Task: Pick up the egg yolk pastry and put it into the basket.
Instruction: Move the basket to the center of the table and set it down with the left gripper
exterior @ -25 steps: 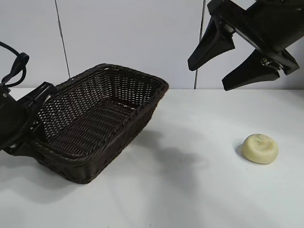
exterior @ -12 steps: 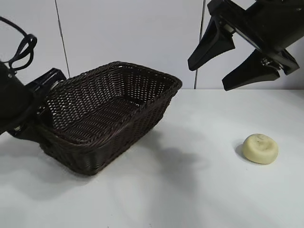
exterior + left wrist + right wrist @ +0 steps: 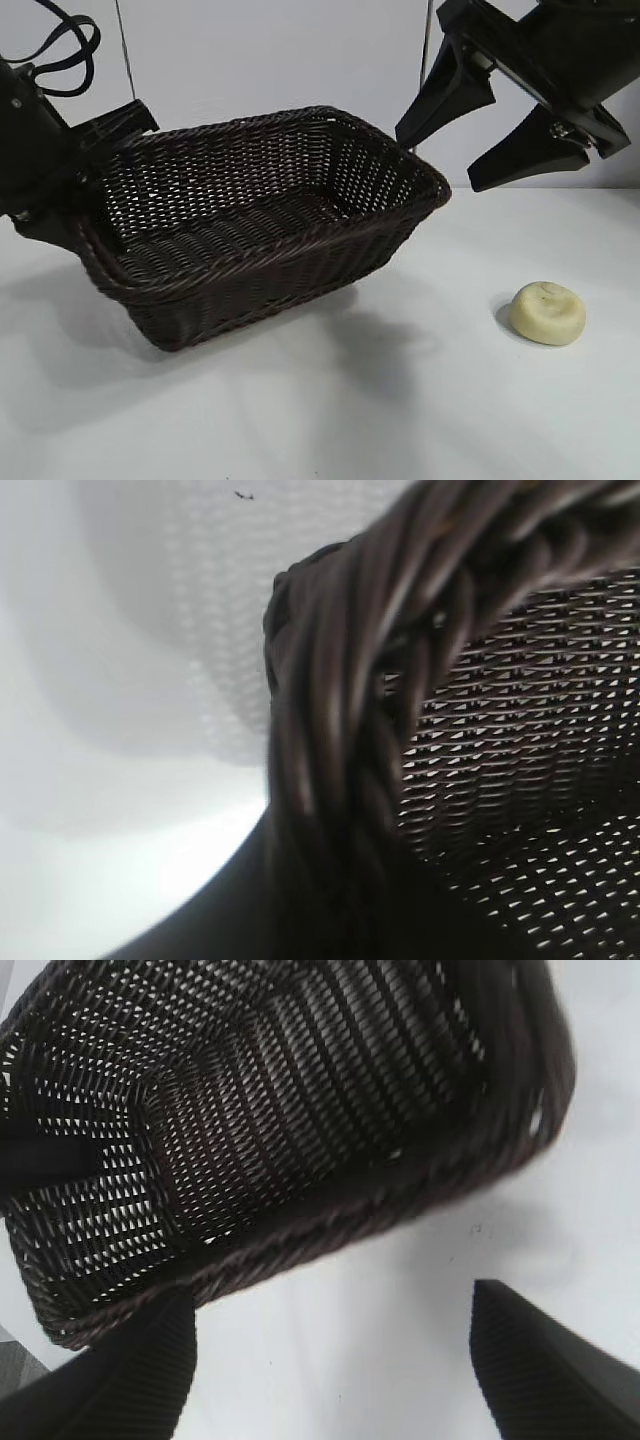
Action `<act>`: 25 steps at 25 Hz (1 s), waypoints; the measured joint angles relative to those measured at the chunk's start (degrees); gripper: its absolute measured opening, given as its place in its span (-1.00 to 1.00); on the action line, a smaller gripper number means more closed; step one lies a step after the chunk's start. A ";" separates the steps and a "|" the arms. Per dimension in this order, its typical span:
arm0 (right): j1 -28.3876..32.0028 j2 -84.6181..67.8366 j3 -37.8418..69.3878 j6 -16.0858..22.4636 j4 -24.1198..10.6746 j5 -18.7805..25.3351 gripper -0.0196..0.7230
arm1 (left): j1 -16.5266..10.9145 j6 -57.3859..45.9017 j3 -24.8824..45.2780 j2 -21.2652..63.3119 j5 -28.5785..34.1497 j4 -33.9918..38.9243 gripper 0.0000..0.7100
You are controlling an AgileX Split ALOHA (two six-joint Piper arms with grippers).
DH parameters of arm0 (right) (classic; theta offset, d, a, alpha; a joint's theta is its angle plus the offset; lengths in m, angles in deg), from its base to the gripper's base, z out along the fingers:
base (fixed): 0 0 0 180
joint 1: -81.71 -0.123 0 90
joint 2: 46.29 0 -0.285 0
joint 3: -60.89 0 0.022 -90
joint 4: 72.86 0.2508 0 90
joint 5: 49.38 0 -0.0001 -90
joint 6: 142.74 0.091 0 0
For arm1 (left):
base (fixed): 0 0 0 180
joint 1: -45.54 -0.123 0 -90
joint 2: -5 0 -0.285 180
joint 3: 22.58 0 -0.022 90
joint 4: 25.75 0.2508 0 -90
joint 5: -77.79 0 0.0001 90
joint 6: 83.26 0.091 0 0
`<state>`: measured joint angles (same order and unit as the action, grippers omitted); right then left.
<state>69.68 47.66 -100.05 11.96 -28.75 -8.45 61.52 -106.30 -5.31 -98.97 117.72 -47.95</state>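
The egg yolk pastry [image 3: 547,313], a small pale yellow bun, lies on the white table at the right. The basket [image 3: 260,285], dark brown wicker, is tilted, its left end raised. My left gripper [image 3: 88,200] is shut on the basket's left rim, which fills the left wrist view [image 3: 340,730]. My right gripper [image 3: 438,160] is open and empty, high above the table, up and left of the pastry. In the right wrist view the basket [image 3: 300,1110] lies beyond the open gripper [image 3: 330,1380]; the pastry is out of that view.
The white table [image 3: 400,420] runs under everything, with a pale wall behind. The basket's right corner [image 3: 435,190] sits just under my right gripper's upper finger.
My left arm has risen and moved right, carrying the basket toward the middle of the table and turning it. The right arm and the pastry have not moved.
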 joint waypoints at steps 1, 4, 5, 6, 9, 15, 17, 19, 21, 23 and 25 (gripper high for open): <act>0.00 0.00 0.00 0.00 0.00 0.00 0.53 | -0.69 3.22 -0.73 0.00 1.06 -0.67 -0.72; 0.00 0.00 0.00 0.00 0.00 0.00 0.53 | -2.25 11.45 -3.56 -0.24 4.11 -3.26 -0.72; 0.00 0.00 0.00 0.00 0.00 0.01 0.53 | -2.38 13.34 -4.83 -0.70 5.22 -3.65 -0.72; 0.00 0.00 0.00 0.00 -0.09 0.11 0.53 | -2.38 15.24 -5.93 -1.42 6.41 -3.88 -0.72; 0.00 0.00 0.00 0.00 -0.09 0.17 0.53 | -2.38 20.59 -9.88 -4.72 10.39 -3.94 -0.72; 0.00 0.00 0.00 0.00 -0.15 0.17 0.53 | -2.38 28.02 -15.28 -10.61 15.02 -3.78 -0.72; 0.00 0.00 0.00 0.00 -0.15 0.17 0.53 | -2.38 28.38 -15.43 -11.96 14.77 -3.84 -0.72; 0.00 0.00 0.00 0.00 -0.15 0.17 0.53 | -2.38 28.66 -15.43 -13.17 14.47 -3.70 -0.72; 0.00 0.00 0.00 0.00 -0.15 0.17 0.53 | -2.38 28.66 -15.43 -14.19 14.01 -3.30 -0.72; 0.00 0.00 0.00 0.00 -0.15 0.17 0.53 | -2.38 28.67 -15.43 -14.69 13.47 -3.12 -0.72; 0.00 0.00 0.00 0.00 -0.15 0.17 0.53 | -2.38 28.67 -15.43 -14.93 12.57 -3.06 -0.72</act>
<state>69.68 47.66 -100.05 11.96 -28.90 -8.28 59.13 -77.63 -20.73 -113.90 130.29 -51.01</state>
